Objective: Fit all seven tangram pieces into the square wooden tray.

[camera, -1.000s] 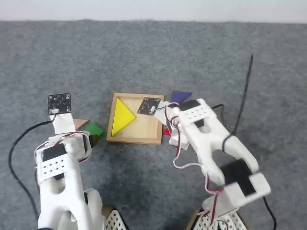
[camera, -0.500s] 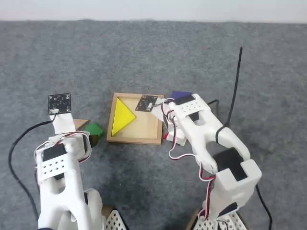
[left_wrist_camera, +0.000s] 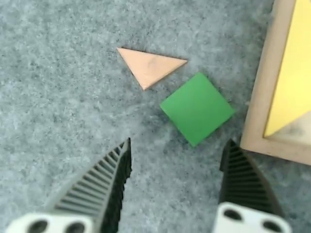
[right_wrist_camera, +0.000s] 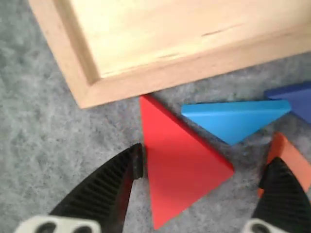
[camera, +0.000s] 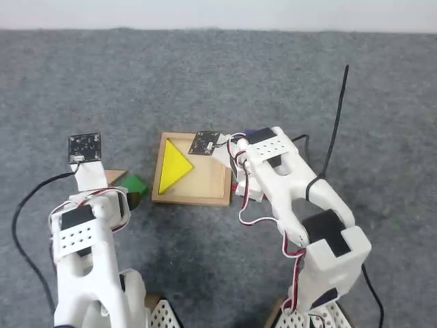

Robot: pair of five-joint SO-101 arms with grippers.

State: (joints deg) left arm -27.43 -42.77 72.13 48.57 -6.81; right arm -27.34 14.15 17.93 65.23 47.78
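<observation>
The square wooden tray lies mid-table with a yellow triangle in its left half. My left gripper hangs open just short of a green square and a tan triangle, beside the tray's left rim. My right gripper is open, its fingers on either side of a red triangle just outside the tray's corner. A blue triangle, a dark blue piece and an orange piece lie close by.
Grey carpet covers the table. The right arm hangs over the tray's right rim and hides most pieces there; a purple-blue piece peeks out behind it. The left arm stands left of the green square.
The right arm has swung left and drawn in toward the tray's right rim, covering more of the purple-blue piece. The left arm has kept still.
</observation>
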